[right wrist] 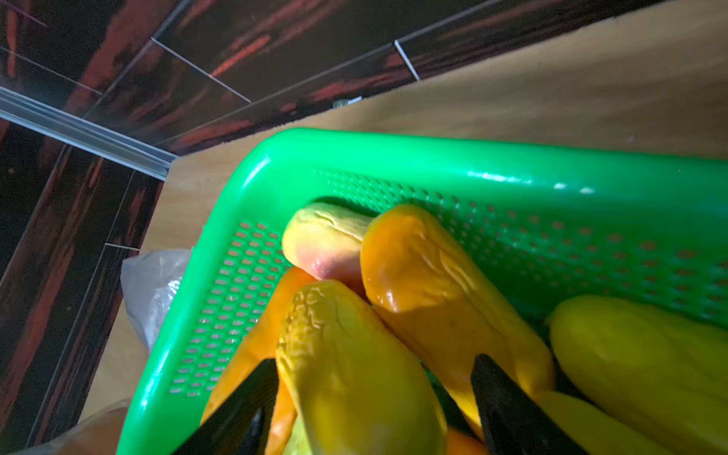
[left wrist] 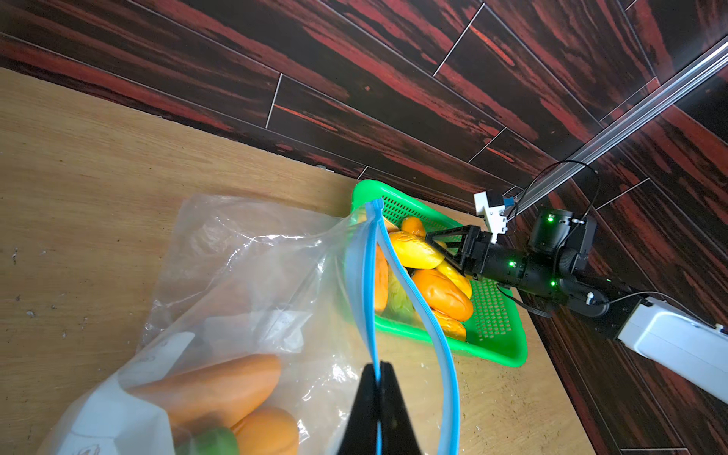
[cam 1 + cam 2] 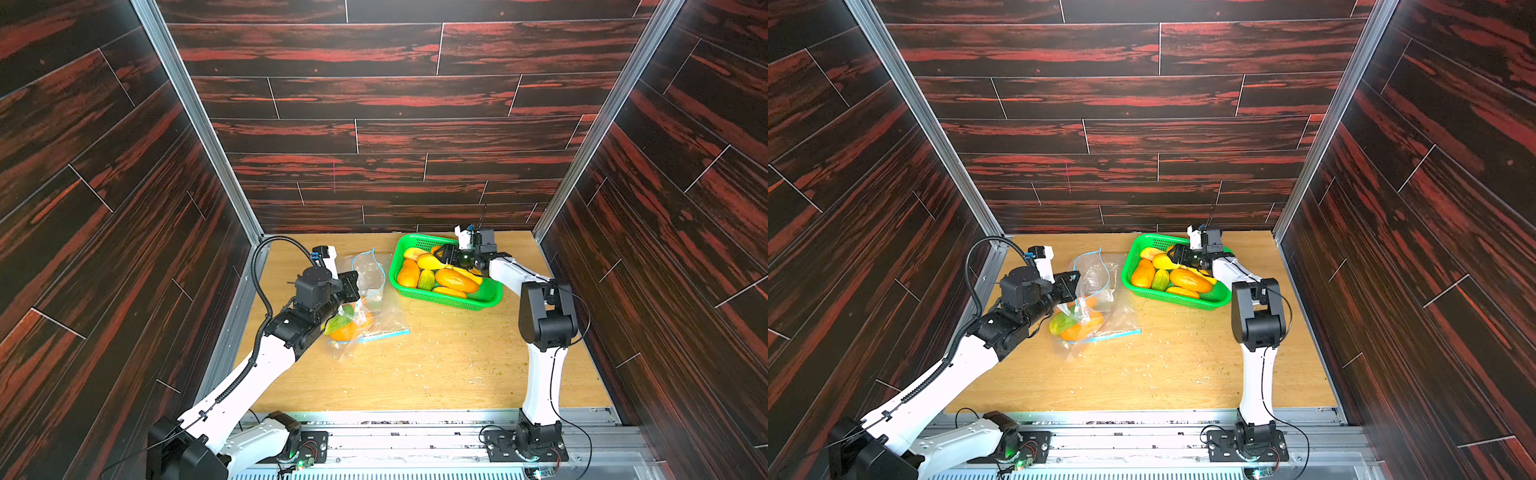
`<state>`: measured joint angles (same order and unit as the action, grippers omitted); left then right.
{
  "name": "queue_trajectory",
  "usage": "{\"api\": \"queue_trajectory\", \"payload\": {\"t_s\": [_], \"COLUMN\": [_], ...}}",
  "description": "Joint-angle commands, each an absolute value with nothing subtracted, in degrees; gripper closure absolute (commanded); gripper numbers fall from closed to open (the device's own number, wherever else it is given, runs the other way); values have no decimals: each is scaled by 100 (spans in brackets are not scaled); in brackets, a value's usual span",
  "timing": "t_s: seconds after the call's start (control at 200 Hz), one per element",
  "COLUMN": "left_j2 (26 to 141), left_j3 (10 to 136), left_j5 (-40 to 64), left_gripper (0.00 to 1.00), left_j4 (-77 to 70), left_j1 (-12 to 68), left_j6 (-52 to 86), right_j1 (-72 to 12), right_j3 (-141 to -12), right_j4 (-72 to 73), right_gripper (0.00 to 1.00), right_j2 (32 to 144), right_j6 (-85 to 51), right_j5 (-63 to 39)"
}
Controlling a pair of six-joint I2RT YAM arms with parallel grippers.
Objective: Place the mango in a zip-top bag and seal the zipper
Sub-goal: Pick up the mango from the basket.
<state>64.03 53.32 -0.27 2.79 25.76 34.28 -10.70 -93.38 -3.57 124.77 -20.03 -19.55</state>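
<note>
A clear zip-top bag (image 3: 370, 274) with a blue zipper (image 2: 368, 275) stands with its mouth open at the table's middle left. My left gripper (image 2: 378, 368) is shut on one zipper edge, holding it up. My right gripper (image 1: 374, 358) is open inside the green basket (image 3: 478, 301), its fingers either side of a yellow mango (image 1: 346, 354); one finger touches it and a gap shows at the other. In both top views the right gripper (image 3: 1179, 253) reaches over the basket's right side.
Several more yellow and orange mangoes (image 3: 455, 280) fill the basket. Orange and green mangoes (image 3: 345, 326) lie in clear plastic under my left wrist, beside a flat bag with a blue zipper strip (image 3: 386, 334). Dark walls enclose the table on three sides.
</note>
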Motion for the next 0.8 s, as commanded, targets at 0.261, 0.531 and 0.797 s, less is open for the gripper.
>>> {"api": "queue_trajectory", "payload": {"t_s": [0.261,0.531,0.797], "left_j2": [6258,6297,6356], "left_j3": [5358,5362,5374], "left_j5": [-77,-90,-27], "left_gripper": [100,100,100], "left_j4": [369,335,276], "left_j1": [2542,2542,2547], "left_j6": [3392,3419,3484], "right_j1": [-1272,-1405,-1870], "right_j3": [-9467,-8913,-8334], "right_j4": [-624,-649,-825], "right_gripper": [74,87,89], "right_j2": [12555,11352,9384], "right_j6": [-1967,-2141,-1979], "right_j5": [-1729,-1670,-2651]}}
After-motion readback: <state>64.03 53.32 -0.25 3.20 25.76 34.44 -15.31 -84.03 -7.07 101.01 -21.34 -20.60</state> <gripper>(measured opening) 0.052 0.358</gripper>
